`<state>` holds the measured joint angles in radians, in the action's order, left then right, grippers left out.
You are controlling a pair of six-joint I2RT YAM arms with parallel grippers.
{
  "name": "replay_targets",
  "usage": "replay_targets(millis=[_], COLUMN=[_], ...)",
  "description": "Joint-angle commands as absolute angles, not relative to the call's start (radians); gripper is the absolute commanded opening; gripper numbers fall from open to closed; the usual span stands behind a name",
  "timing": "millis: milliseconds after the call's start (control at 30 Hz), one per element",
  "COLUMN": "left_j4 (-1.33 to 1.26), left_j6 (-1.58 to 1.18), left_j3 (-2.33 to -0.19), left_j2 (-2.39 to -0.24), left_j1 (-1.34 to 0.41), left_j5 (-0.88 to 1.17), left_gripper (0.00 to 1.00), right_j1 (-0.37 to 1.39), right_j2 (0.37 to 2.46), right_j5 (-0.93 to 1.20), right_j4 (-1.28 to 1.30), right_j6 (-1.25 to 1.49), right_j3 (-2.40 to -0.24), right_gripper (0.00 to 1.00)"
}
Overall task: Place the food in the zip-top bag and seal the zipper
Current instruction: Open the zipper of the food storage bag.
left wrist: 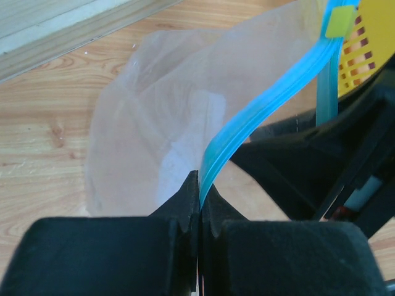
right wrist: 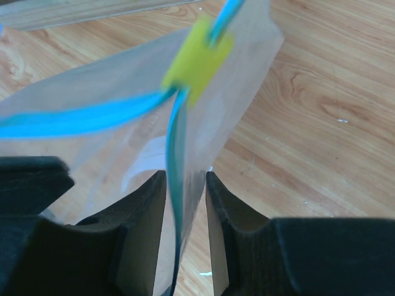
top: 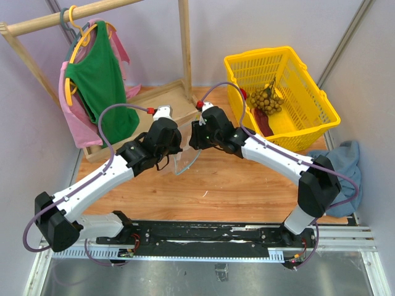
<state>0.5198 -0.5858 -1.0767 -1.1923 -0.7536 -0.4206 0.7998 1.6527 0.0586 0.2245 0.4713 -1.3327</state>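
The clear zip-top bag hangs between my two grippers above the wooden table. In the left wrist view my left gripper is shut on the blue zipper, and the bag's film spreads out beyond it. My right gripper stands open, its jaws apart, with the zipper edge loose between them, below the yellow slider. The food lies in the yellow basket: a bunch of tan round fruits, a dark red piece and a small red fruit.
A wooden clothes rack at the back left carries green and pink garments over its wooden base. A blue cloth lies at the right edge by the right arm's elbow.
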Motion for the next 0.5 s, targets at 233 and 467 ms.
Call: replay_targets(millis=[233, 467], left_j4=[0.495, 0.445], left_j6=[-0.706, -0.78], left_j3=[-1.086, -1.053], left_j2=[-1.14, -1.152], left_j1=[-0.748, -0.748], left_j5=[-0.55, -0.549], left_gripper=[0.0, 0.0], right_j1=[0.835, 0.841], right_j2=[1.613, 1.639], right_j5=[0.03, 0.055], right_j4=[0.198, 0.195], right_j6=[0.56, 0.601], right_j3=[-1.278, -1.283], right_gripper=[0.4, 0.45])
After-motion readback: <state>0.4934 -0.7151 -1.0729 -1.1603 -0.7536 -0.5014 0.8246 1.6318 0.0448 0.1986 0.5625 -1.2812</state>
